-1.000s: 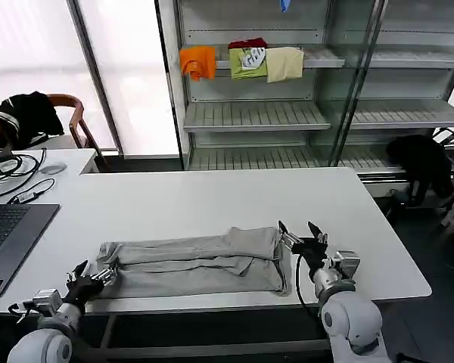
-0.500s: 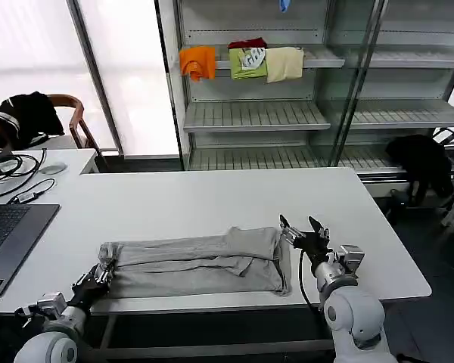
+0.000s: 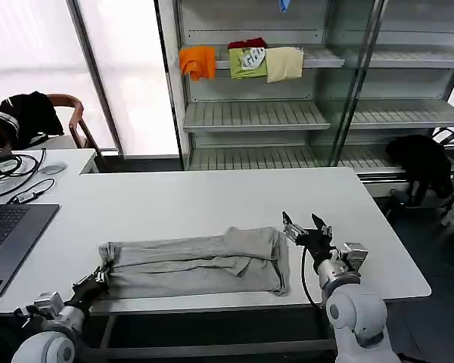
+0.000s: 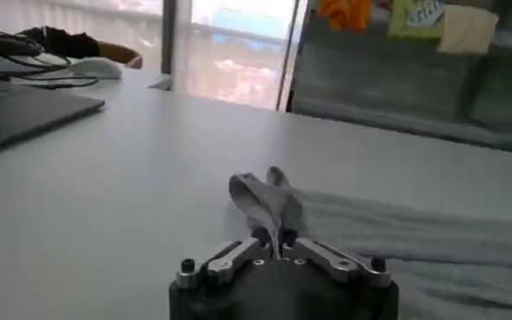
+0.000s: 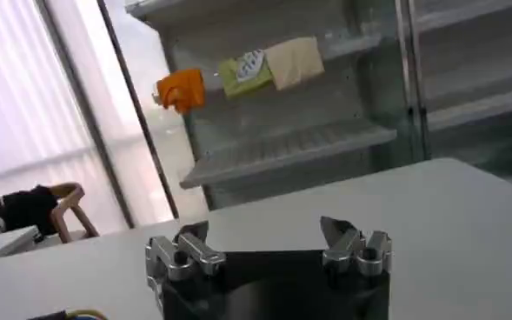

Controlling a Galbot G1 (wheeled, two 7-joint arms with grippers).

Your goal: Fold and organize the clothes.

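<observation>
The light grey shirt (image 3: 195, 262) lay folded into a long band along the near edge of the white table (image 3: 212, 204), running from the robot's left towards its right. The left gripper (image 3: 97, 280) sat at the shirt's left end, low by the table edge; in the left wrist view its jaws were drawn together on a bunched tip of the grey cloth (image 4: 269, 202), which stood up just ahead of the fingers. The right gripper (image 3: 307, 231) hovered just beside the shirt's right end, its jaws spread wide and empty, with the fabric to its left and not between them. In the right wrist view the fingertips (image 5: 335, 231) stood well apart. Orange, green and cream folded garments (image 3: 242, 62) hung on a shelf behind.
</observation>
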